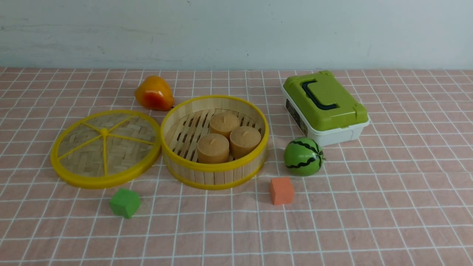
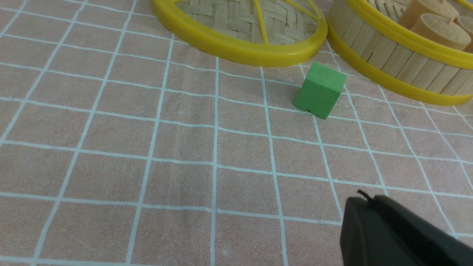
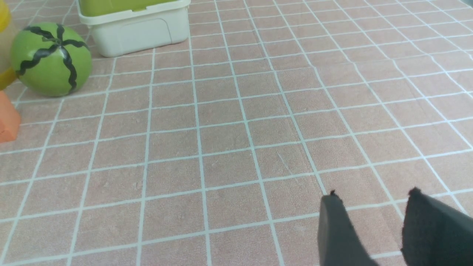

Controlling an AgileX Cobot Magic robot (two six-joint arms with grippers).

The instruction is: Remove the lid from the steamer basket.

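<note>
The lid [image 1: 105,147], a woven bamboo disc with a yellow rim and spokes, lies flat on the cloth just left of the steamer basket [image 1: 214,142]. The basket stands open with three tan cakes [image 1: 229,136] inside. Neither gripper shows in the front view. In the left wrist view the lid's rim [image 2: 240,51] and the basket's wall [image 2: 391,62] are far ahead; my left gripper [image 2: 364,201] is shut and empty, low over bare cloth. In the right wrist view my right gripper [image 3: 373,197] is open and empty over bare cloth.
A green cube [image 1: 125,202] lies in front of the lid and an orange cube [image 1: 281,190] in front of the basket. A toy watermelon [image 1: 303,156] and a white box with a green lid [image 1: 325,107] sit to the right. An orange pear [image 1: 153,94] lies behind.
</note>
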